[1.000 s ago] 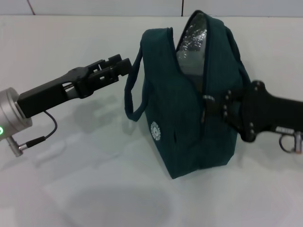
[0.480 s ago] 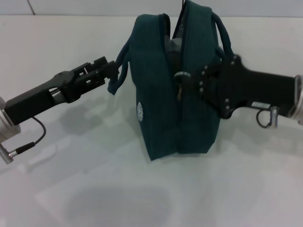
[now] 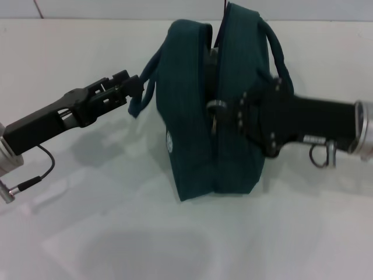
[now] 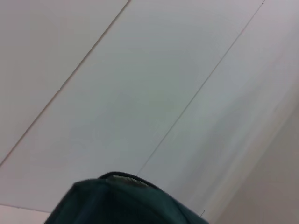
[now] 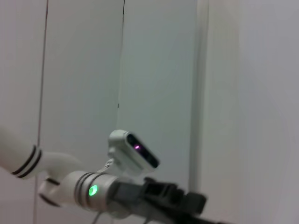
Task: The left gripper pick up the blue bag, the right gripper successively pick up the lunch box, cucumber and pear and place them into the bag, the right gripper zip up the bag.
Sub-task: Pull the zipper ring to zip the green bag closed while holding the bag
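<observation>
Left gripper (image 3: 133,87): fingers pinched on a loop handle (image 3: 145,81) at 9 o'clock of the blue bag (image 3: 198,116).
Right gripper (image 3: 236,116): at 3 o'clock of bag, by the ring zipper pull (image 3: 215,106); finger spread cannot be told (tips merge with fabric).
Bag: upright on white table (image 3: 116,233), about half zipped; contents hidden.
Left wrist view: bag's top edge only.
</observation>
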`<action>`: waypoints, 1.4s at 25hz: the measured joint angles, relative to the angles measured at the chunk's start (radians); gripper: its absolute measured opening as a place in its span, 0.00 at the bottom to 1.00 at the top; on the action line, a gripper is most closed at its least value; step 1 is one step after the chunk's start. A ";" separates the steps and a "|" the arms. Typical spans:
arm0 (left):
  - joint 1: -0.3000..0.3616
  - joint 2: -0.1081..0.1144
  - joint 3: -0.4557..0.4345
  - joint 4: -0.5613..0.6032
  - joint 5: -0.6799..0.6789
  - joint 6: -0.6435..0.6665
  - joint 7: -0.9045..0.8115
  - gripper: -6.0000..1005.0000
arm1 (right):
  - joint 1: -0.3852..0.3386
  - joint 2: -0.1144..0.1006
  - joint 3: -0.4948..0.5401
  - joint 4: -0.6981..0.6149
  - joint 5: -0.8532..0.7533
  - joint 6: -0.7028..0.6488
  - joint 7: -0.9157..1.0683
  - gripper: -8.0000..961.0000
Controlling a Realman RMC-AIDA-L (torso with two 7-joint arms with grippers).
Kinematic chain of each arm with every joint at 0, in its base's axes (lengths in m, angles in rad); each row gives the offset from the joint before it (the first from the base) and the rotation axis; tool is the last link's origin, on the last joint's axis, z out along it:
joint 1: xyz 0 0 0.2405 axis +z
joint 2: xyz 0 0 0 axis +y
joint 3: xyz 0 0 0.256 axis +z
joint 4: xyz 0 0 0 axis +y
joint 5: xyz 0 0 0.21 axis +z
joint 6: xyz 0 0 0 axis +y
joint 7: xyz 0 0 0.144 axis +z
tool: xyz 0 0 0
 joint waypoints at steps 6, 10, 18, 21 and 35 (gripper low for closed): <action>0.003 0.000 0.000 0.000 -0.004 0.000 0.000 0.72 | -0.043 0.003 -0.049 -0.020 0.015 -0.008 -0.018 0.03; 0.003 0.000 0.000 0.000 -0.004 0.001 -0.001 0.72 | -0.064 -0.002 -0.045 -0.056 0.078 -0.023 -0.020 0.04; 0.003 0.000 0.000 0.000 -0.005 0.013 0.000 0.72 | -0.078 0.000 -0.047 -0.052 0.116 -0.004 -0.042 0.04; 0.003 0.000 0.001 0.000 0.003 0.013 0.003 0.72 | -0.046 -0.006 -0.042 -0.052 0.153 0.045 -0.041 0.04; -0.002 -0.002 0.014 -0.051 0.052 0.014 0.052 0.72 | 0.014 0.002 -0.074 -0.046 0.160 0.103 -0.047 0.04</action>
